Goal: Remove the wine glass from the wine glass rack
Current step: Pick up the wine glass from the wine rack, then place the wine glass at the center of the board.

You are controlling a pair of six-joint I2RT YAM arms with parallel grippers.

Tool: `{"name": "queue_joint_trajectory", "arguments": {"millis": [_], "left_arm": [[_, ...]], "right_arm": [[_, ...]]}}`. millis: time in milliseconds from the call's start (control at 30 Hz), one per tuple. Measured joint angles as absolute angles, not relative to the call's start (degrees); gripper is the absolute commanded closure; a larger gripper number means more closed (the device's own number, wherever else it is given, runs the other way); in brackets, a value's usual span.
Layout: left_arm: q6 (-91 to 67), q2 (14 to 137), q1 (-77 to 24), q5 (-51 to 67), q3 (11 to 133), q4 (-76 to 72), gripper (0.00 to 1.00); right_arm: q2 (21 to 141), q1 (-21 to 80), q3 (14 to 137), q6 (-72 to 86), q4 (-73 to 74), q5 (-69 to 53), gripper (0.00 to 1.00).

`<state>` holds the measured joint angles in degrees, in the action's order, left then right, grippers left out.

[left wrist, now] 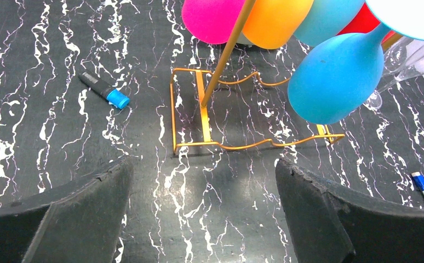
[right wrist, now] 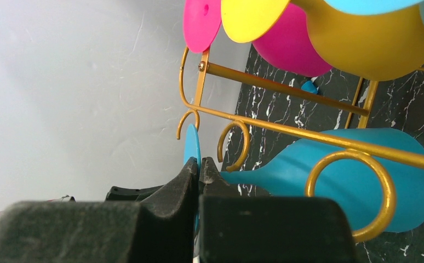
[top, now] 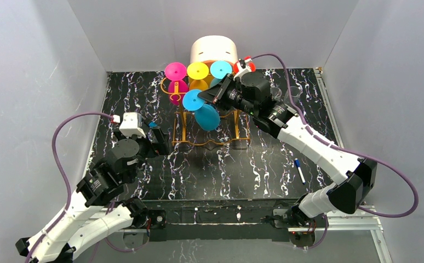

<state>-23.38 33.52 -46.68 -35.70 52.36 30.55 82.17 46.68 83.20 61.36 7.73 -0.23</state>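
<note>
Hanging glasses [top: 198, 70] crowd the rack [left wrist: 204, 112]; jaws pinch the wine glass [top: 207, 116].

The table [top: 242, 170] is black with white marble veining. The wine glass rack [left wrist: 205, 120] is orange-gold.

- On the rack: pink glass [top: 175, 71], yellow glass [top: 198, 70], light-blue glass [top: 221, 69].
- At its front: blue wine glass [top: 206, 116].
- Behind the rack: white drum [top: 214, 48].
- Left of the rack: black marker [left wrist: 104, 90], blue cap.
- Right of the rack: white pen [top: 299, 171], blue cap.

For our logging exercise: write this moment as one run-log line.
right gripper: shut on blue wine glass foot rim | glass: at orange-gold wire rack scroll ends | left gripper: open, empty
</note>
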Motion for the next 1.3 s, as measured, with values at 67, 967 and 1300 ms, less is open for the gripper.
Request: {"name": "queue_joint_trajectory", "arguments": {"millis": [67, 967, 1300], "left_arm": [[-23.4, 33.5, -46.7, -35.4, 52.4, 30.5, 0.02], [-16.7, 23.1, -46.7, -24.7, 57.1, 37.5, 0.02], [-13.6, 36.9, -46.7, -10.3, 59.5, 41.1, 0.02]], "right_arm": [[82.0, 46.7, 82.8, 61.4, 7.5, -0.6, 0.99], [78.0, 47.0, 76.7, 42.9, 4.1, -30.4, 0.99], [57.1, 47.5, 54.1, 36.7, 1.4, -25.1, 0.99]]}}
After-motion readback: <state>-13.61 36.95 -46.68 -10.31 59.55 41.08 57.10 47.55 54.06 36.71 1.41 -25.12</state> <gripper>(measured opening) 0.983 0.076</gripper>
